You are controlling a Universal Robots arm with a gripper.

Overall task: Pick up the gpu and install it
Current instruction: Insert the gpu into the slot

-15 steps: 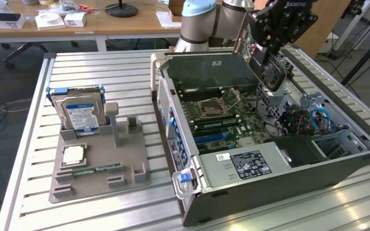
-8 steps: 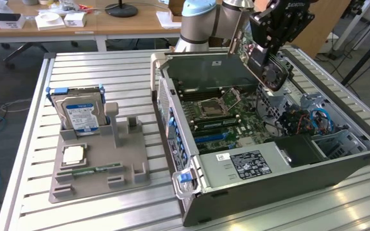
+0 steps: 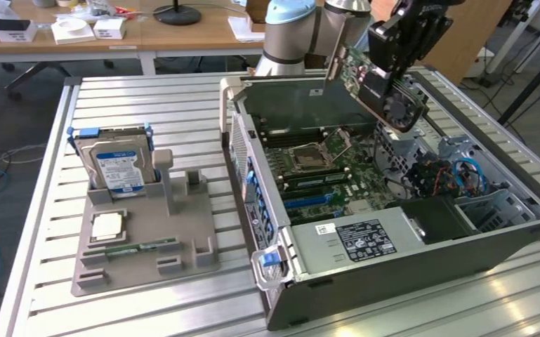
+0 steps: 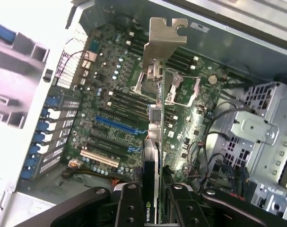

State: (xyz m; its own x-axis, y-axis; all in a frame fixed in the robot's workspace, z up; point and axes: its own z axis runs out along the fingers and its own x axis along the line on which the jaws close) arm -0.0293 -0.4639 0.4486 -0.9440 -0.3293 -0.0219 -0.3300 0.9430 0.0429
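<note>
A robot arm's gripper (image 3: 393, 67) is clamped on the graphics card (image 3: 390, 98), which hangs tilted in the air above the open computer case (image 3: 420, 267), touching nothing inside it. The wrist view sees the card edge-on between the two black fingers (image 4: 129, 208), its pale metal bracket (image 4: 166, 35) at the far end, over the motherboard (image 3: 336, 168) on the case floor. Holding the card by its broad faces probably leaves its connector edge free to meet one of the long slots (image 4: 116, 124) inside the case. The case lies on its side with its panel off, giving access from above. Just beside the case, a hard drive (image 3: 115, 165) stands upright in a grey stand (image 3: 190, 232).
</note>
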